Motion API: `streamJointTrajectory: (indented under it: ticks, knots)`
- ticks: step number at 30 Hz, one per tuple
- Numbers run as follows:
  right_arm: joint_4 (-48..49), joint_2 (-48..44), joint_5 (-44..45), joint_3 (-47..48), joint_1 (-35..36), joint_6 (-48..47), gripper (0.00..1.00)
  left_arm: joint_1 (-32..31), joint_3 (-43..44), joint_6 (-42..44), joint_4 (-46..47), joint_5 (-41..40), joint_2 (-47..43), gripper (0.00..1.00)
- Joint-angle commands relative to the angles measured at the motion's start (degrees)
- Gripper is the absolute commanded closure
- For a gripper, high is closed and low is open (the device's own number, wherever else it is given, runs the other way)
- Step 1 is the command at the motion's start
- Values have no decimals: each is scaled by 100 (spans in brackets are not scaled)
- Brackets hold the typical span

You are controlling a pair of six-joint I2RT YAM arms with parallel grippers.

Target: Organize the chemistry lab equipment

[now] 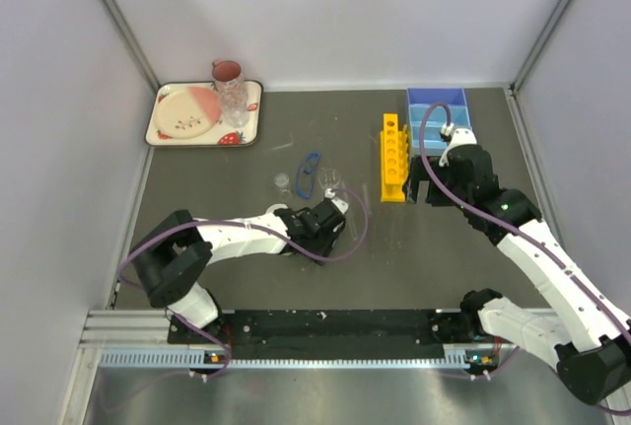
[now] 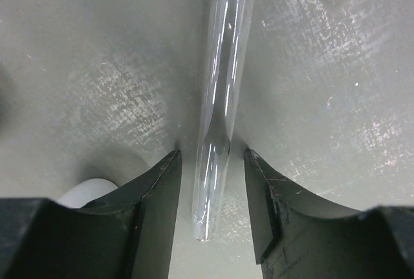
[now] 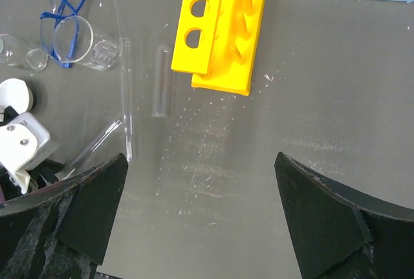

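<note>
straddling a thin glass rod (image 2: 220, 85) that lies flat on the dark table (image 2: 97, 65), the left gripper (image 2: 212, 157) has its jaws parted, one on each side of the rod with a small gap. i judge it is lined up to pinch the rod. the right gripper (image 3: 200, 166) hangs wide apart and empty near the yellow holed tube rack (image 3: 223, 26), probably because rods belong there. other rods (image 3: 126, 98) lie near the blue-rimmed goggles (image 3: 68, 7). no label or writing can be read.

Four thin glass rods (image 3: 160, 81); one yellow rack (image 3: 220, 33); one blue tray (image 1: 437, 107); one pair of goggles (image 3: 70, 33).
</note>
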Motion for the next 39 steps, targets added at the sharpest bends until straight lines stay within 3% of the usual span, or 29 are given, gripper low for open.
streamJointTrajectory:
  ticks: [1,4,8,13,20,27,32,33,39]
  knots:
    - [218,-126,-25,-33,61,38,1,-26,10,-133,-295,-245,370,56]
    - [227,-144,-25,-42,53,30,1,-53,54,-151,-330,-271,440,65]
    - [236,-144,-34,-42,61,12,1,-88,71,-195,-391,-342,449,86]
    - [245,-135,-87,-33,61,12,1,-105,89,-221,-506,-491,388,100]
    - [227,-144,-210,54,61,47,1,-140,404,-99,-953,-650,-218,100]
    - [-106,-205,-807,493,61,-23,1,-149,818,174,-1314,0,-1334,100]
    - [-291,-302,-2071,809,70,-137,1,-149,1055,621,-1376,853,-2001,100]
    - [-300,-311,-2578,836,70,-155,1,-149,1082,701,-1376,1323,-2099,100]
    - [-388,-364,-4511,1030,61,-199,1,-149,1109,1176,-1578,2092,-2837,100]
